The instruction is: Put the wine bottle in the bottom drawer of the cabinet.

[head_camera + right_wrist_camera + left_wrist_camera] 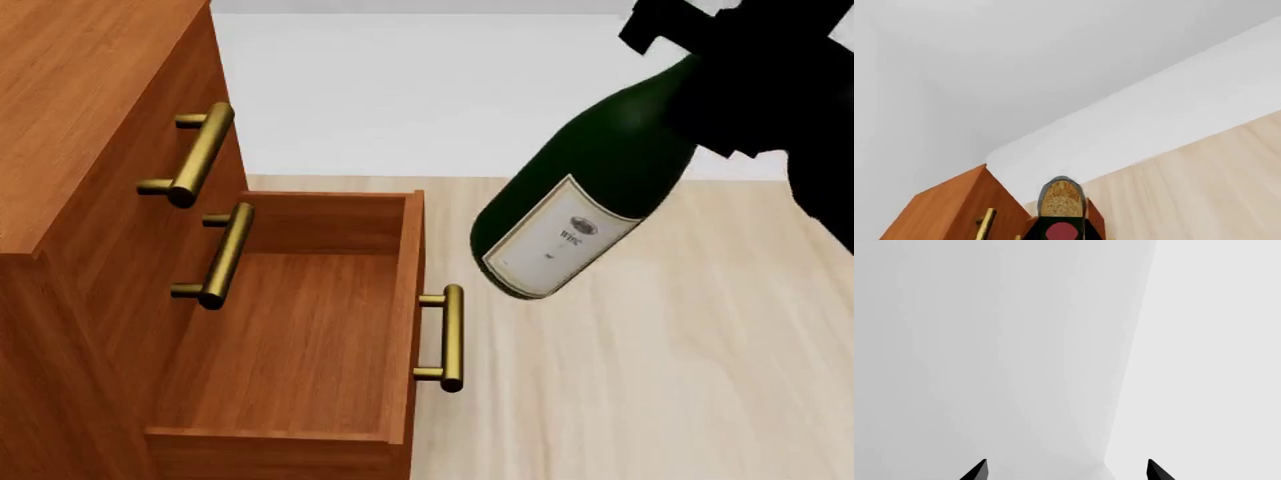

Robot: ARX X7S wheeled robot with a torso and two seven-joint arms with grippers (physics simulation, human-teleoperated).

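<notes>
Right pincer (727, 75) clamps the wine bottle (581, 190) near its neck, bottle tilted, base down-left of the pincer. The pulled-out bottom drawer (294, 320) of the cabinet (80, 110) lies below-left. Left pincer (1066, 471) spread apart, holding nothing.

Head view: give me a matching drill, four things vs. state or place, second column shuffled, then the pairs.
Things:
1. bottle
2. bottom drawer
3. middle drawer
4. left pincer

States:
A. pulled open, nothing inside
B. open, facing a blank pale wall
C. tilted in the air, right of the open drawer
D. pushed in

Pairs: 1-C, 2-A, 3-D, 4-B
</notes>
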